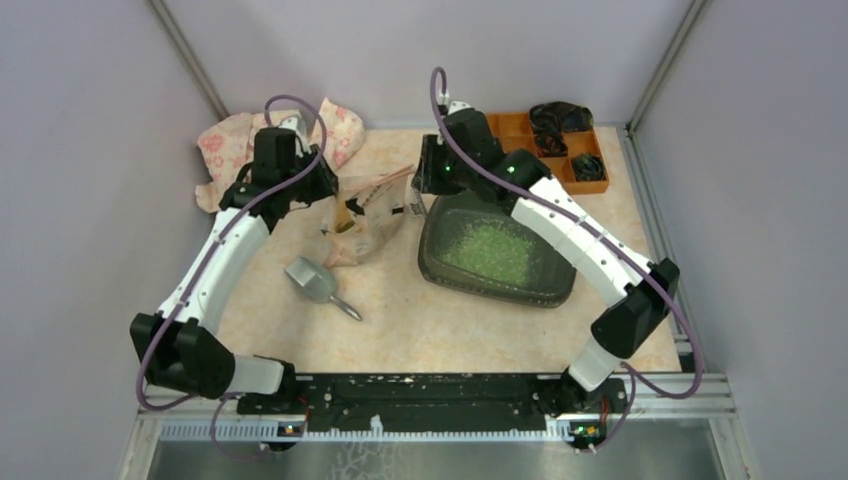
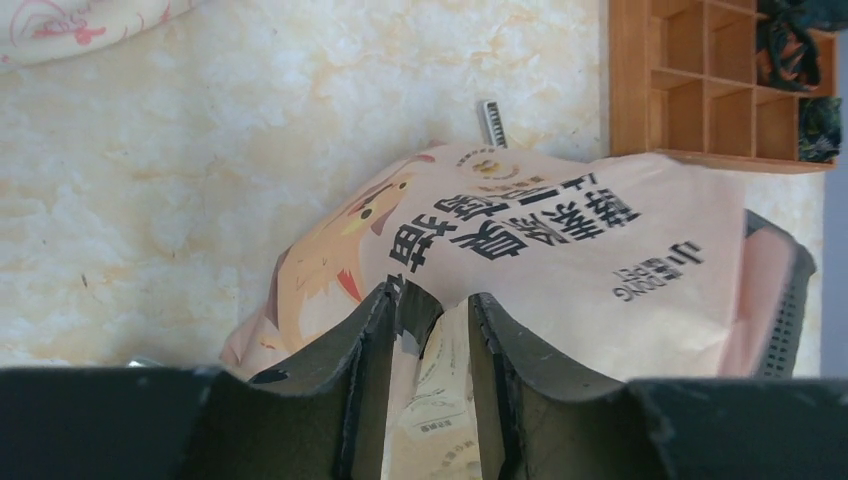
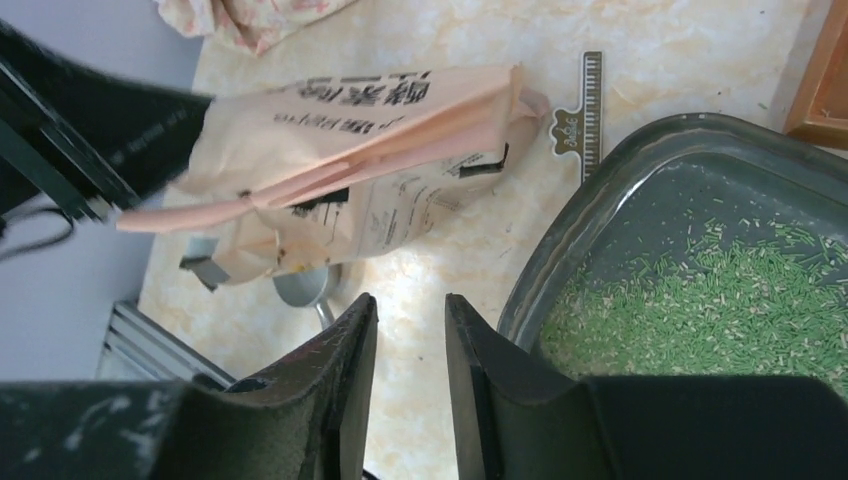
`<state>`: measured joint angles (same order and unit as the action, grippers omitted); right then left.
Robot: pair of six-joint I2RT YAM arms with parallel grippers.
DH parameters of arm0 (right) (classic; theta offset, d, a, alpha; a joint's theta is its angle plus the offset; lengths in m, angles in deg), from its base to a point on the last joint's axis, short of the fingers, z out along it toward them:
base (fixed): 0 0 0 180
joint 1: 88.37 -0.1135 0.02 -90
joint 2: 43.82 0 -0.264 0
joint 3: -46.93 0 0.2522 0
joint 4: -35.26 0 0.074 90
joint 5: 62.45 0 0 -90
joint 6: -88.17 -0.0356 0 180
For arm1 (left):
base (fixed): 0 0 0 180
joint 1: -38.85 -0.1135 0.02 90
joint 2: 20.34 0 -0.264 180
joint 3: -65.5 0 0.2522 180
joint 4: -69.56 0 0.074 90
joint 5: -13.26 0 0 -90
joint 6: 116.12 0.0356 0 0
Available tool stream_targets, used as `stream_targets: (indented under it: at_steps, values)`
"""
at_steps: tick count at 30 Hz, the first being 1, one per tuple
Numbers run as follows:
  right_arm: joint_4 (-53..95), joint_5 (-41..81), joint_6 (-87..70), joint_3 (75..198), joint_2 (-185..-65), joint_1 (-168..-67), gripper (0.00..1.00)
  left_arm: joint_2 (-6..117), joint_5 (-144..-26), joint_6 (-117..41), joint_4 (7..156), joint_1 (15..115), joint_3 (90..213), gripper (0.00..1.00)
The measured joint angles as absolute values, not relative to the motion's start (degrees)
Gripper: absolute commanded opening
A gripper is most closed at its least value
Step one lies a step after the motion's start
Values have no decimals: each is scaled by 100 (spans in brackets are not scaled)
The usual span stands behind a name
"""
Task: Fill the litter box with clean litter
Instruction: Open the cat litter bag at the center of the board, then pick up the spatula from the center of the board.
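The litter box [image 1: 440, 262], a dark grey tray, sits right of centre. Light-green clean litter [image 1: 490, 250] covers part of its floor and also shows in the right wrist view [image 3: 720, 300]. The peach-orange printed paper bag [image 1: 372, 225] lies tilted just left of the box. My left gripper [image 2: 430, 295] is opening around a fold of this bag [image 2: 560, 260] at its near end. My right gripper [image 3: 410, 300] is open and empty. It hangs over bare table between the bag [image 3: 340, 170] and the litter box rim [image 3: 540, 270], near the box's far left corner [image 1: 425, 190].
A grey metal scoop [image 1: 315, 282] lies on the table in front of the bag. A small ruler [image 3: 590, 110] lies by the box's far corner. An orange organiser tray [image 1: 560, 140] stands at the back right. A floral cloth [image 1: 225, 145] lies at the back left.
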<state>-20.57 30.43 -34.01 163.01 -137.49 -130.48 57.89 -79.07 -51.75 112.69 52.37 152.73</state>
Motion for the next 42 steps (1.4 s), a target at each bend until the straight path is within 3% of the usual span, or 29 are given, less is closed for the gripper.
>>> stream_targets:
  at_steps: [11, 12, 13, 15, 17, 29, 42]
  values:
    - [-1038, 3060, -2335, 14861, -12874, -14132, 38, 5162, -7658, -5206, 11605, 5237, 16307, 54]
    - [-1001, 3113, -2219, 14821, -12881, -14303, 38, 5079, -7579, -5219, 11651, 5237, 16375, 57]
    - [-966, 3137, -2107, 14786, -12888, -14460, 38, 4983, -7461, -5243, 11739, 5237, 16458, 69]
    - [-911, 3108, -1932, 14765, -12947, -14731, 39, 4878, -7269, -5289, 11913, 5235, 16556, 78]
    - [-763, 3025, -1786, 14767, -13082, -14919, 41, 4808, -6980, -5424, 12167, 5220, 16602, 97]
    - [-605, 2721, -1205, 15090, -14820, -15501, 47, 4174, -6347, -6040, 13421, 4536, 15923, 99]
    - [-861, 3624, -2214, 16885, -16492, -15616, 48, 3824, -6187, -6259, 13981, 4173, 16231, 99]
